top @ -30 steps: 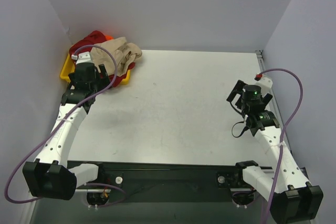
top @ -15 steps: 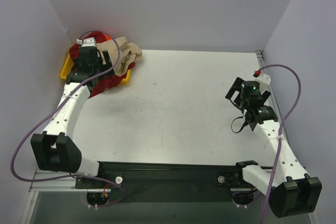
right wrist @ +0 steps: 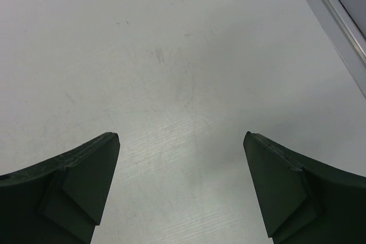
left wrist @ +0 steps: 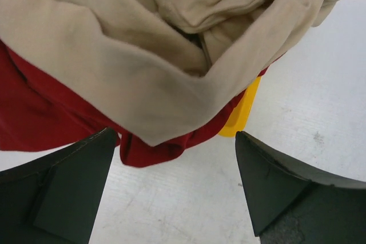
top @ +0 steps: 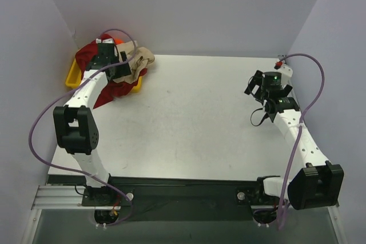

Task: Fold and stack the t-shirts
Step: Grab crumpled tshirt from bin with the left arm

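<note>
Jaws wide, the left gripper (left wrist: 177,192) hovers over the crumpled tan cloth t-shirt (left wrist: 143,72) on the yellow plastic tray (left wrist: 243,110); pinch its edge alone, not the dark red shirt (left wrist: 46,112) beneath.

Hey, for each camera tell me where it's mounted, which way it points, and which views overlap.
Top external: above and behind the bases, looking down on the table; left arm and right arm show.
Left wrist: on the left arm, looking down past the open left gripper at the tan t-shirt over the dark red t-shirt and yellow tray.
Right wrist: on the right arm, looking down past the open right gripper at tabletop.
Shared: top external and left wrist both show the shirts and tray.
</note>
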Robot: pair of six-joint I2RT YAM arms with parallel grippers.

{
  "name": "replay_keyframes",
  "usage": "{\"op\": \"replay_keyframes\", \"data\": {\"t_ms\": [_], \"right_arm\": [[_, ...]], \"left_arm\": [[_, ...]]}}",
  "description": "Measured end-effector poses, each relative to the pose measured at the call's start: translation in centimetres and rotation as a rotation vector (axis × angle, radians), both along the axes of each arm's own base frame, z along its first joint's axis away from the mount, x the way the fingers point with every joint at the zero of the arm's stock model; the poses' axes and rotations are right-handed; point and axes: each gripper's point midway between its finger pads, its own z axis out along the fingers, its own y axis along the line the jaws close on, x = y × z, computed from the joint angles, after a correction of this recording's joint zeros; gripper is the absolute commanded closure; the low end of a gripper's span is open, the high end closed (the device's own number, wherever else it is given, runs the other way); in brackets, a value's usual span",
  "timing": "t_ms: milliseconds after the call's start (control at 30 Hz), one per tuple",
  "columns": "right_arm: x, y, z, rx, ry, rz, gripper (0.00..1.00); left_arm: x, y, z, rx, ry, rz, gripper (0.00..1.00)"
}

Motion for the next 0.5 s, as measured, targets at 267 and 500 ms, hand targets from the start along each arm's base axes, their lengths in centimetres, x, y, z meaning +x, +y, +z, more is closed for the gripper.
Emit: {"op": "replay_keyframes", "data": {"t_ms": [267,500], "right_arm": [[1.2,0.1,0.3,0.013,-0.002,0.009,0.04],[1.6,0.0,-0.5,0.024,0.022,0.01,0.05]], "left_arm": [[3.6,-0.4,-0.6,-0.009,-0.009,0.001,0.3],[4.2,-0.6,-0.8,-0.019,-0.01,-0.008,1.0]]}}
